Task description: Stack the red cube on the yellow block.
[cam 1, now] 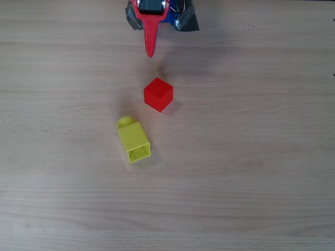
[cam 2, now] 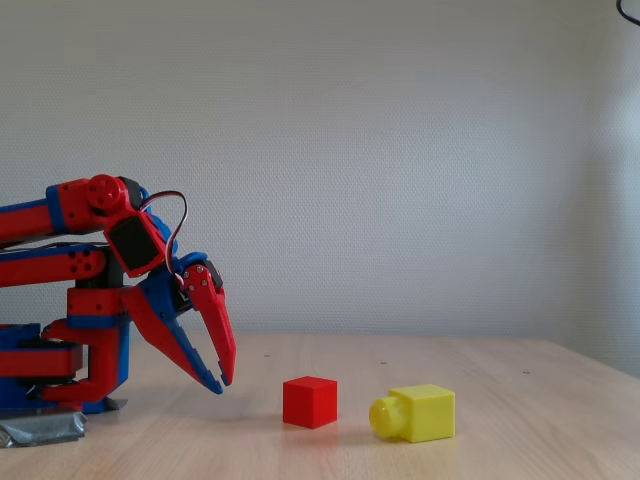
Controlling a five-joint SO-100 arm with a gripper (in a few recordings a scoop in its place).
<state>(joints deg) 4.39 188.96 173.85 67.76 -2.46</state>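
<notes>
The red cube (cam 1: 158, 94) (cam 2: 309, 401) sits on the wooden table (cam 1: 251, 157), a little way in front of the arm. The yellow block (cam 1: 133, 140) (cam 2: 415, 413) lies on its side just beyond it, with its round stud toward the cube and its hollow end facing away. In the fixed view my gripper (cam 2: 220, 385) hangs just above the table to the left of the cube, apart from it, its fingertips nearly touching and nothing between them. From overhead the gripper (cam 1: 151, 52) shows as a red point at the top edge.
The arm's base (cam 2: 50, 400) is taped to the table at the left in the fixed view. A plain wall stands behind the table. Open wood lies on all sides of the two blocks.
</notes>
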